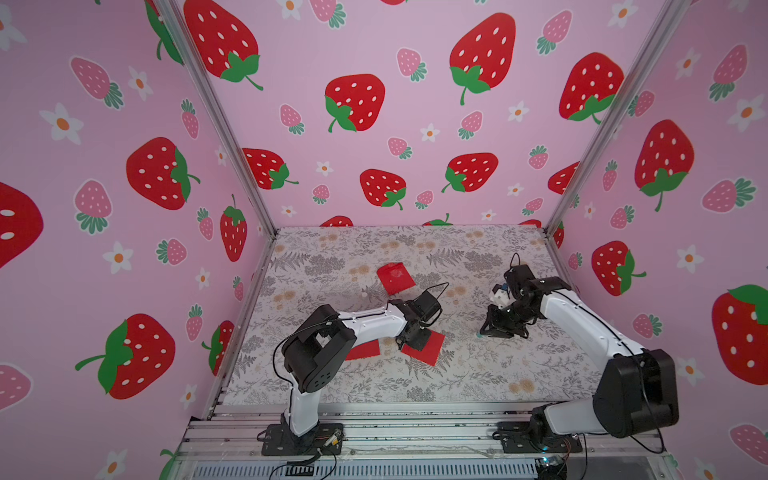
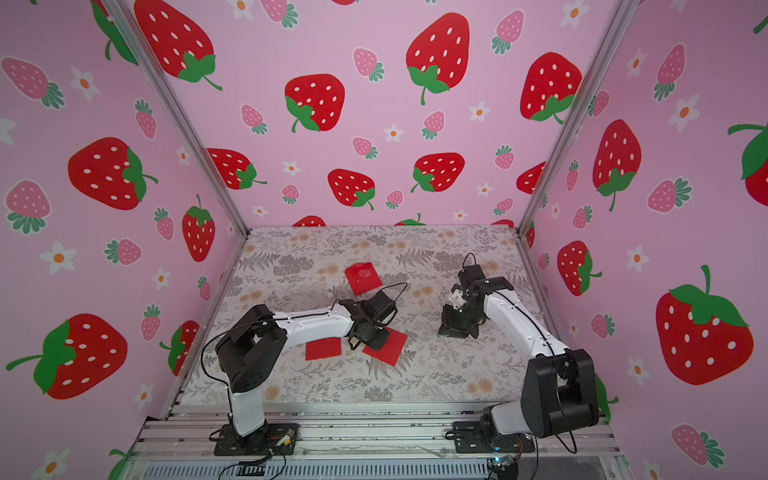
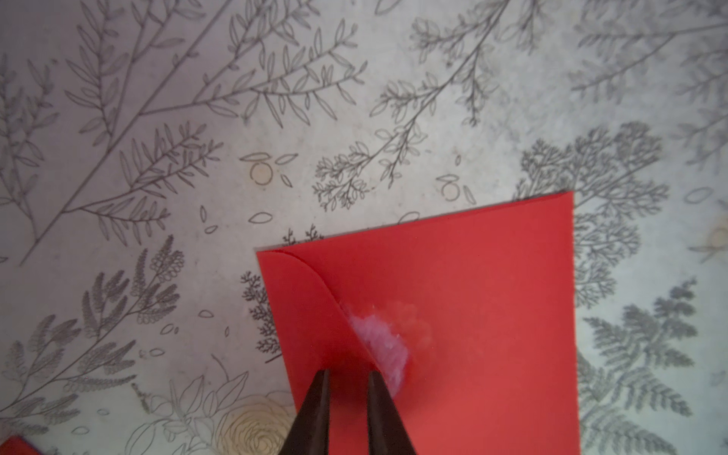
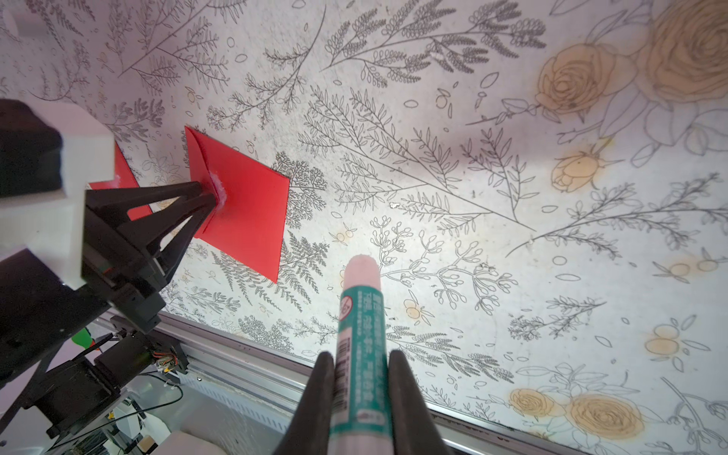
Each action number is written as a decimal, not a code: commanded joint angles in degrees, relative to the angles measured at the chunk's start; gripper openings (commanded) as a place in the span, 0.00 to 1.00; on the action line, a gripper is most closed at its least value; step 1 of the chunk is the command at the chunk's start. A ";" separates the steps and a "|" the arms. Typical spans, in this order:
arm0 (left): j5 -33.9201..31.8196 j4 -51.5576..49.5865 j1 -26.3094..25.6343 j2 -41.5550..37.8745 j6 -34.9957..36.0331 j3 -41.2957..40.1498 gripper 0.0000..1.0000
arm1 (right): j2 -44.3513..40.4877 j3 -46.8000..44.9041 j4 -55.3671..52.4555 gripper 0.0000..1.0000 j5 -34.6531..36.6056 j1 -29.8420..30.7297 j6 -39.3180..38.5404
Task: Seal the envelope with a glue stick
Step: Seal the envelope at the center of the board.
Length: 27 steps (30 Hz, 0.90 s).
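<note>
As left gripper (image 3: pixel 348 373) touches envelope (image 3: pixel 472 295), second envelope (image 1: pixel 365 351) beside

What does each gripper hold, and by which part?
Right gripper: the glue stick, by its labelled barrel. Left gripper: nothing held; its fingers rest on the envelope flap.

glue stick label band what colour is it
Teal-green with pale print, wrapped around the glue stick; it shows best in the right wrist view.
</note>
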 commanded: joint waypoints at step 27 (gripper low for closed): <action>3.77 -5.35 1.26 -6.70 -2.95 -5.70 0.23 | 1.71 1.76 -2.27 0.00 0.96 1.38 -0.65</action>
